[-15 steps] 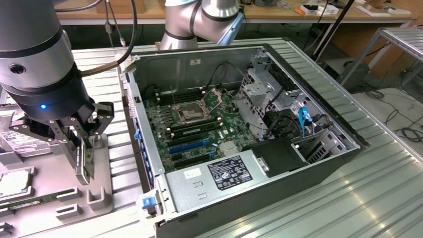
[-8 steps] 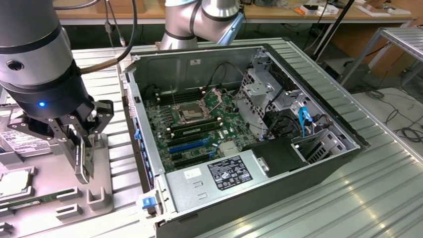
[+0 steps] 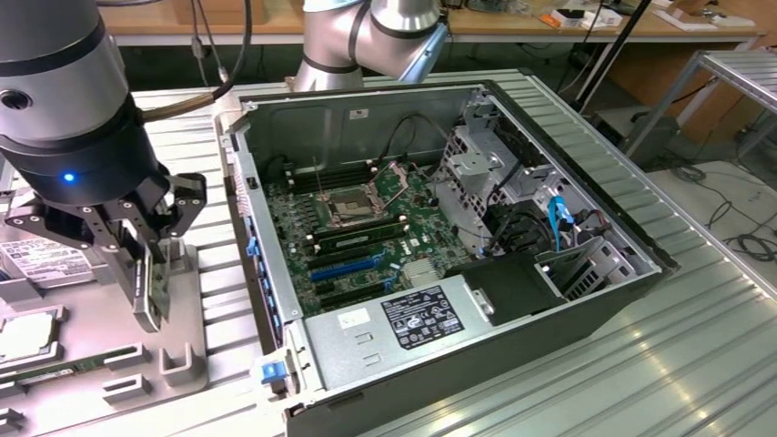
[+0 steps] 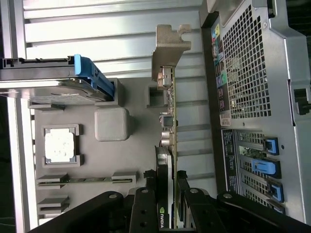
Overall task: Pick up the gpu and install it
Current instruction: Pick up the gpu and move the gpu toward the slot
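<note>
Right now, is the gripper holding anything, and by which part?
The gripper grips the gpu across its faces, near the end away from its silver bracket.

Ribbed metal table (image 3: 680,364), computer case (image 3: 522,350), grey tray (image 3: 185,314)

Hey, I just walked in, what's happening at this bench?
The robot arm's gripper has its jaws closed on the gpu, holding it on edge over the grey parts tray. The open computer case stands beside the tray, and the card is not in it yet.
</note>
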Available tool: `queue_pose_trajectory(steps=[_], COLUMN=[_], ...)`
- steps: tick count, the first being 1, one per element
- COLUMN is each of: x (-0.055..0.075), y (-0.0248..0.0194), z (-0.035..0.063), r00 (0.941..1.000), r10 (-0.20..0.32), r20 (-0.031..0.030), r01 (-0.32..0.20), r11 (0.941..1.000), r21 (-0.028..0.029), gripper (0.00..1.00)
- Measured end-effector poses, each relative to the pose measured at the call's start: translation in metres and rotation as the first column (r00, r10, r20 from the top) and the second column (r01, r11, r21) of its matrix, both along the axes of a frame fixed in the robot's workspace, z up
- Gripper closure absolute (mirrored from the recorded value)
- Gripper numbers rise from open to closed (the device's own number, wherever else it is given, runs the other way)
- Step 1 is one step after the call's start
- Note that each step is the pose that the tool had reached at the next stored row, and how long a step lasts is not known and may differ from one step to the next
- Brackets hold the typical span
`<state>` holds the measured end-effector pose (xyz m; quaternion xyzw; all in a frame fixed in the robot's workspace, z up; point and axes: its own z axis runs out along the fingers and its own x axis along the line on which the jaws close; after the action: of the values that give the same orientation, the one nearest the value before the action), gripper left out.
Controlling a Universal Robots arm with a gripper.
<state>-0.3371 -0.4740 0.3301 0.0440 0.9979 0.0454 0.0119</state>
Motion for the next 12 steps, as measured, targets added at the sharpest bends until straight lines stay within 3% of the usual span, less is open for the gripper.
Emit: queue_pose_trajectory(steps=[12], x=[0.0], y=[0.0], z=[0.0191], r00=[1.0], r10=[0.0], r20=[-0.0001], r01=[0.0], r11=[1.0], r21=[0.0], gripper=[0.73])
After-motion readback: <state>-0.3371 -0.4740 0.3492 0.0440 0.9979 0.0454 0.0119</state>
